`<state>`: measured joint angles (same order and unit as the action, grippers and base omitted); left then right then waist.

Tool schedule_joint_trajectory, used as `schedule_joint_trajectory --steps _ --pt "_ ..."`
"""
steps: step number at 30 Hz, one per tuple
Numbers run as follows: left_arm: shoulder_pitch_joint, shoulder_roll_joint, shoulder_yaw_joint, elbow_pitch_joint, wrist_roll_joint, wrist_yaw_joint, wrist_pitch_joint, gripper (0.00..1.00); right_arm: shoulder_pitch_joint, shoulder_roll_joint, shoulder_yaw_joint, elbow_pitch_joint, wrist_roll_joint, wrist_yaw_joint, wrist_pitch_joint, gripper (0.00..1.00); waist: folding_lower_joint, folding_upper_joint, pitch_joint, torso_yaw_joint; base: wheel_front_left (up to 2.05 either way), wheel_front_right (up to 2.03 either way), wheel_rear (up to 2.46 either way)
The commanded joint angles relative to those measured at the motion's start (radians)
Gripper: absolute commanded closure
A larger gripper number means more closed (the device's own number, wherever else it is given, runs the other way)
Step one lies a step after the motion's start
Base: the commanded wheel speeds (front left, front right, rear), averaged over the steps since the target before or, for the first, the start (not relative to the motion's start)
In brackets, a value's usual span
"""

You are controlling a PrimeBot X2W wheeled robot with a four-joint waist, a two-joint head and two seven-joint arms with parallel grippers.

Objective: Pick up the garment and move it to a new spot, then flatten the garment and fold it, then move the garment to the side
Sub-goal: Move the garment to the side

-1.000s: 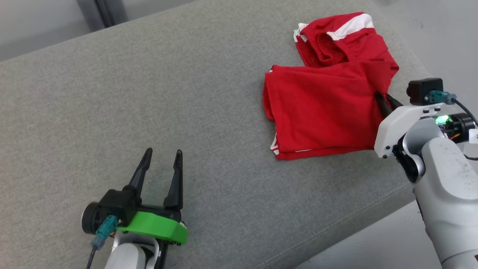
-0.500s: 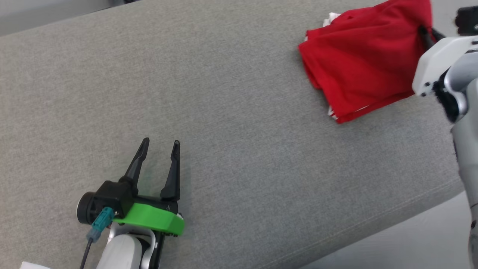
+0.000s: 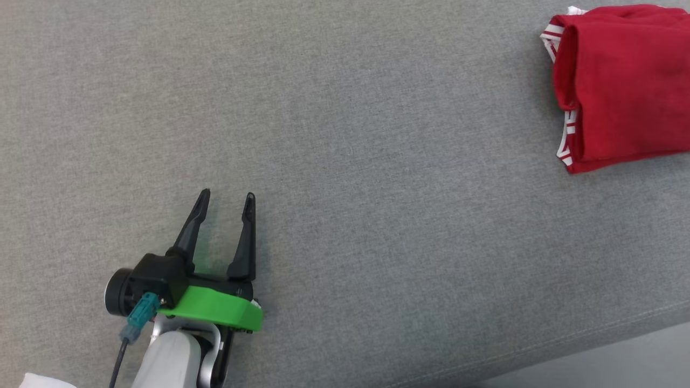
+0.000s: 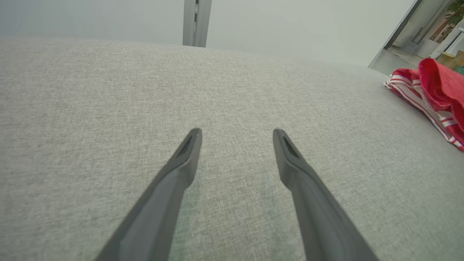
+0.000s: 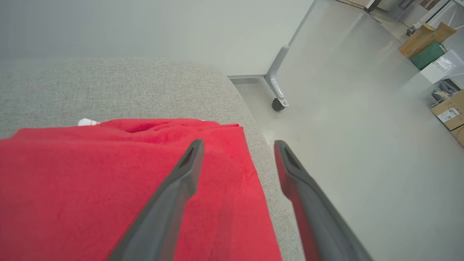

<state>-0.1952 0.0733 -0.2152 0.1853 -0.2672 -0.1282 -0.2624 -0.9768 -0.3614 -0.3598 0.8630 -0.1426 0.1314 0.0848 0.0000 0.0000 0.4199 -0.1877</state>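
The left gripper (image 3: 226, 195) has two long, tapering black fingers (image 3: 190, 230), a bright green bracket (image 3: 215, 315), a black camera block (image 3: 156, 275) with a teal plug (image 3: 139, 319) and black cable (image 3: 116, 367), and a pale grey forearm (image 3: 170, 362).

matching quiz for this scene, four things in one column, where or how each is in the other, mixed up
1 garment
2 left hand
3 right hand
4 caster wheel

a open, over bare grey cushion
b on the floor past the cushion
c folded, red, by the cushion's edge
d open, over the garment's edge

Pairs: 1-c, 2-a, 3-d, 4-b
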Motion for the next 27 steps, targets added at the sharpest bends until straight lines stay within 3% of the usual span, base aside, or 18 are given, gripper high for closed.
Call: schedule_joint_trajectory --steps 1,13,27 --pt "-0.008 0.004 0.006 -0.002 0.008 -0.004 -0.003 0.00 0.014 0.007 -0.014 0.004 -0.014 -0.002 -0.013 0.00 0.0000 0.0000 -0.001 0.001 0.00 0.00 0.00" --pt "0.006 0.005 0.031 -0.003 0.005 -0.004 -0.003 0.00 0.007 0.094 0.071 0.006 -0.016 -0.002 -0.157 0.00 0.0000 0.0000 -0.077 -0.018 0.00 0.00 0.00" --pt "0.071 -0.006 0.136 0.002 -0.013 0.012 -0.003 0.00 0.126 0.229 0.210 0.006 0.074 -0.002 -0.334 0.00 0.0000 0.0000 -0.251 0.056 0.00 0.00 0.00"
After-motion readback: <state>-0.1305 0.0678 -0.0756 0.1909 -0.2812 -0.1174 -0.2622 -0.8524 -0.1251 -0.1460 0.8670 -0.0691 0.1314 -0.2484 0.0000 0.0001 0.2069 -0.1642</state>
